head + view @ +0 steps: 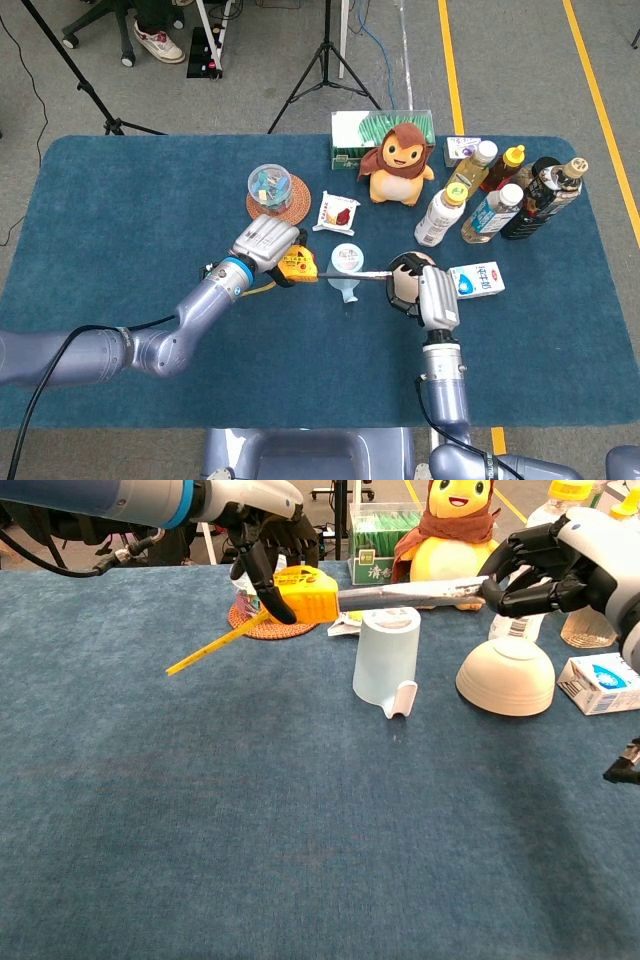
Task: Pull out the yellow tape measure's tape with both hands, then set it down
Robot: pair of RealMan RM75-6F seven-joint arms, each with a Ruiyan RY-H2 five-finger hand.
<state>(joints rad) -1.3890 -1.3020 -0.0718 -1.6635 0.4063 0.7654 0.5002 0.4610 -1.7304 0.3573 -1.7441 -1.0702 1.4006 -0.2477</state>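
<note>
My left hand (262,244) (262,532) grips the yellow tape measure (298,266) (306,594), held above the table. A silver length of tape (368,273) (415,593) runs out of it to the right, over the light blue cup (346,262) (388,662). My right hand (424,285) (548,568) pinches the far end of that tape above the upturned white bowl (505,676). A yellow strap (208,647) hangs from the case down to the left.
A brown plush toy (399,160) and green box (352,140) stand behind. Several bottles (495,195) cluster at the back right, with a small milk carton (478,279) by my right hand. A clear jar on a woven coaster (271,193) and a snack packet (338,212) sit behind my left hand.
</note>
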